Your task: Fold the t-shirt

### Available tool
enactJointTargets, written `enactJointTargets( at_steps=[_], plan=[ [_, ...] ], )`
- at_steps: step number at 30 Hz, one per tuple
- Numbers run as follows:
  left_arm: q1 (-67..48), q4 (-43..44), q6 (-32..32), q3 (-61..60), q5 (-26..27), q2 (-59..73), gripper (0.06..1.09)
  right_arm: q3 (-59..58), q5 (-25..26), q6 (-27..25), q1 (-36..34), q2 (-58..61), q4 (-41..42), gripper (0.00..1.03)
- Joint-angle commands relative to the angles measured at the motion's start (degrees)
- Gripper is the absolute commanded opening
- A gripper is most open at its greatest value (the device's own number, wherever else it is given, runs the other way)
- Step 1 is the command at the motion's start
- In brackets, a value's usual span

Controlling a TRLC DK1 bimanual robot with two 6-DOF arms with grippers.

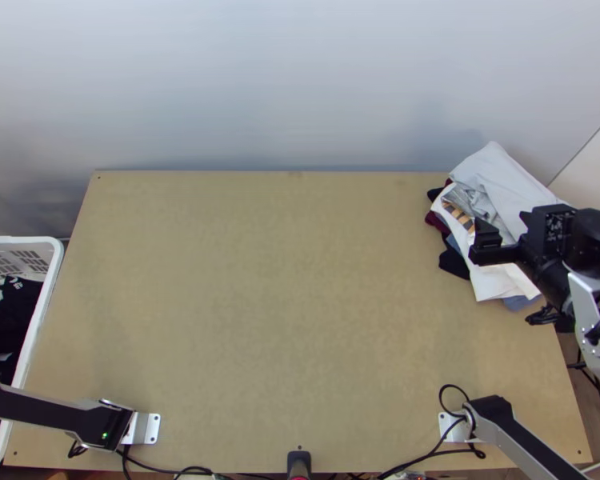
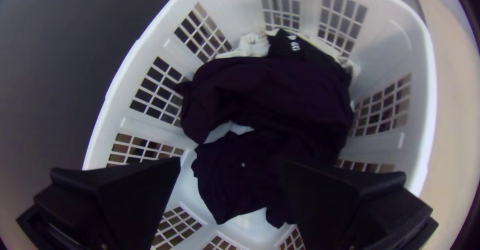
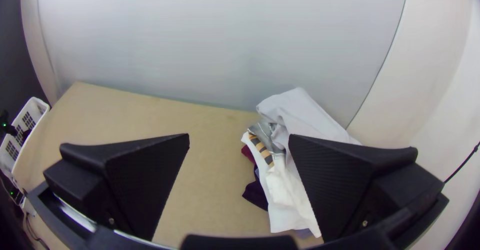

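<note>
Both are released and empty: my left gripper (image 2: 230,165) over dark clothes (image 2: 270,90) bunched in the basket (image 2: 428,80), my right gripper (image 1: 500,224) above the pile (image 1: 492,180) at the table's (image 1: 276,280) far right corner. Which piece is the t-shirt, I can't tell.

The place looked like a robotics lab: metal plates (image 1: 151,429) held two arms (image 1: 44,414) at the near edge of the table (image 1: 300,320), cables (image 1: 412,462) trailed along that edge, a plain pale panel (image 1: 284,88) stood behind the table, and a plastic basket (image 1: 54,260) stood left of it
</note>
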Motion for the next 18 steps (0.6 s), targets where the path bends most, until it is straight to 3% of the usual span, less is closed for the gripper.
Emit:
enactJointTargets(
  at_steps=[1,4,8,13,18],
  plan=[
    [1.2,-3.9,-2.3,18.5,-5.0,17.8,1.00,2.9,0.0,-0.5,0.8,2.2,-1.4,0.92],
    [1.9,-3.5,-2.3,25.4,-8.6,23.9,1.00,2.5,0.0,-0.1,0.9,2.4,-1.3,0.92],
    [2.8,-8.9,-5.9,35.5,-8.9,32.3,1.00,1.9,0.1,-0.2,0.6,2.4,-1.4,0.92],
    [2.4,-8.5,-9.5,38.9,-8.8,36.4,0.92,4.2,0.1,-1.1,0.6,4.1,-1.0,0.92],
    [1.1,-6.3,-9.5,39.2,-8.8,39.8,0.91,7.7,0.4,-1.4,0.6,6.8,-1.2,0.92]
  ],
)
